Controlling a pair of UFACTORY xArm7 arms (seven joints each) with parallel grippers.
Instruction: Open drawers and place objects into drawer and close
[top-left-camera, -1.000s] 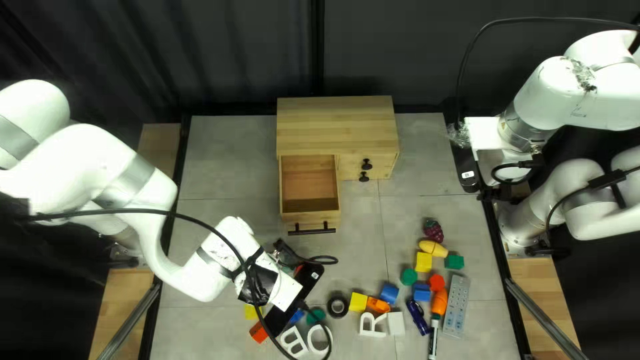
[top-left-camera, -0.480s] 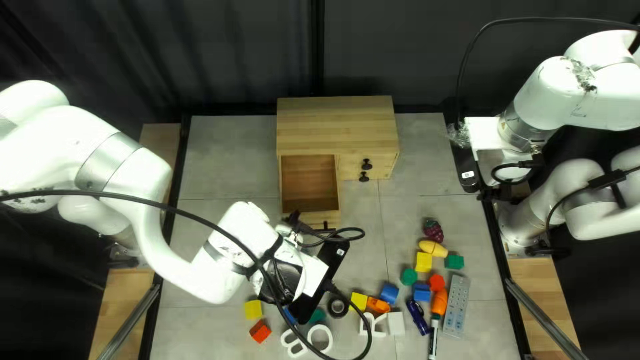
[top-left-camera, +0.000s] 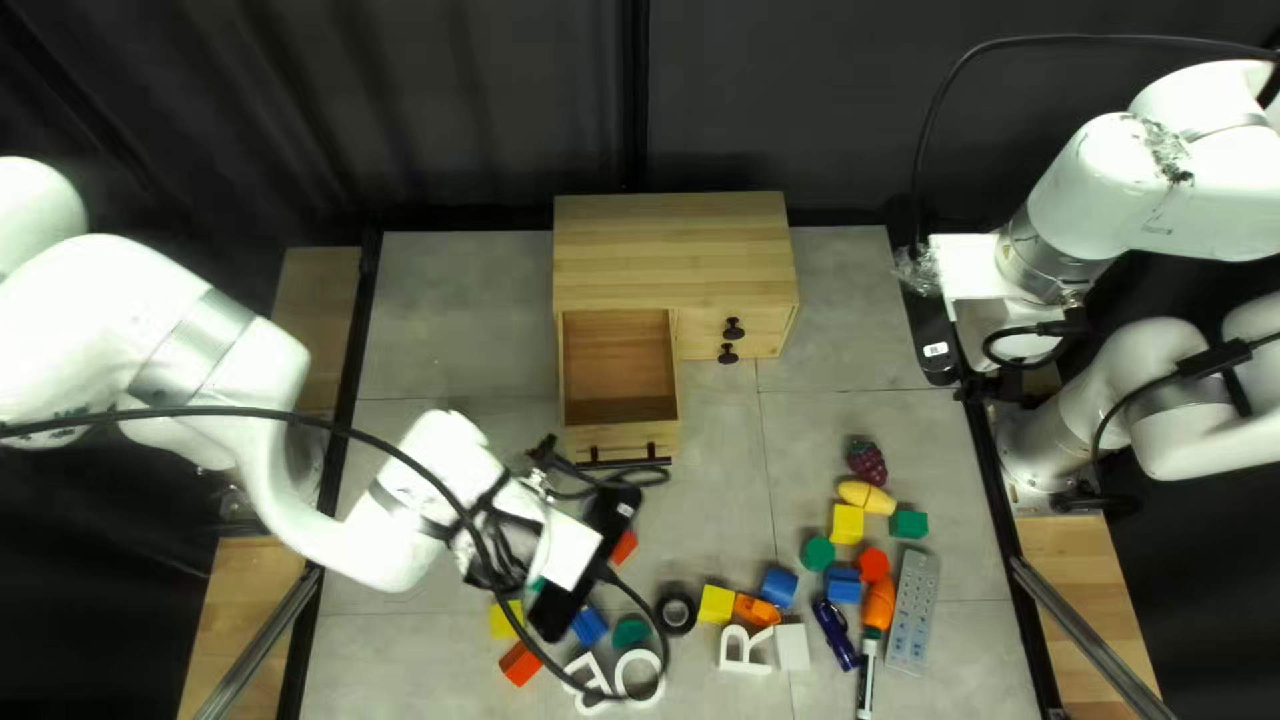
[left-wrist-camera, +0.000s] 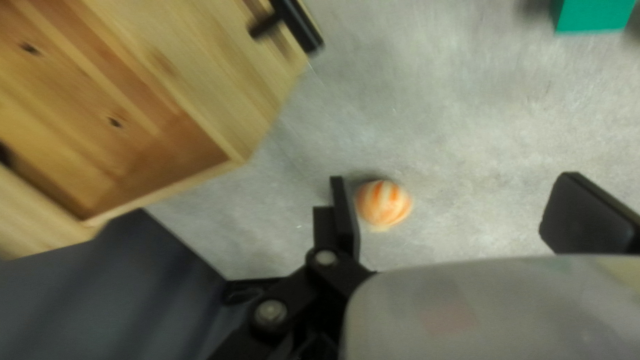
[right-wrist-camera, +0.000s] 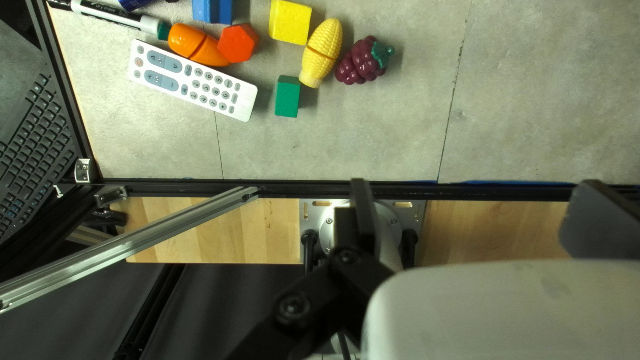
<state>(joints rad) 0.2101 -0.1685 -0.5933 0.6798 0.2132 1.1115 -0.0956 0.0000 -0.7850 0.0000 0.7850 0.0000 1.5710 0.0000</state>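
Observation:
My left gripper (top-left-camera: 571,550) is over the table in front of the wooden cabinet (top-left-camera: 667,247), its fingertips hidden from above. The cabinet's left drawer (top-left-camera: 618,434) is pulled out, bare wood showing inside. In the left wrist view the gripper (left-wrist-camera: 460,203) stands open; an orange-and-white striped object (left-wrist-camera: 383,203) lies on the table below, close beside one finger. The drawer (left-wrist-camera: 133,127) and its black bar handle (left-wrist-camera: 297,25) are off to that finger's side. Far right, my right gripper (top-left-camera: 963,270) hangs raised; its wrist view shows the gripper (right-wrist-camera: 475,213) open, holding nothing.
Two black knobs (top-left-camera: 734,328) mark the cabinet's right side. Blocks, white letters (top-left-camera: 744,650) and a tape roll (top-left-camera: 676,614) lie near the front. Toy corn (right-wrist-camera: 321,53), toy grapes (right-wrist-camera: 363,61) and a remote (right-wrist-camera: 193,80) lie at the table's right. A cable crosses my left arm.
My left gripper swung right toward the drawer front, then back left, uncovering the drawer's handle and a red block. My right arm has stayed still.

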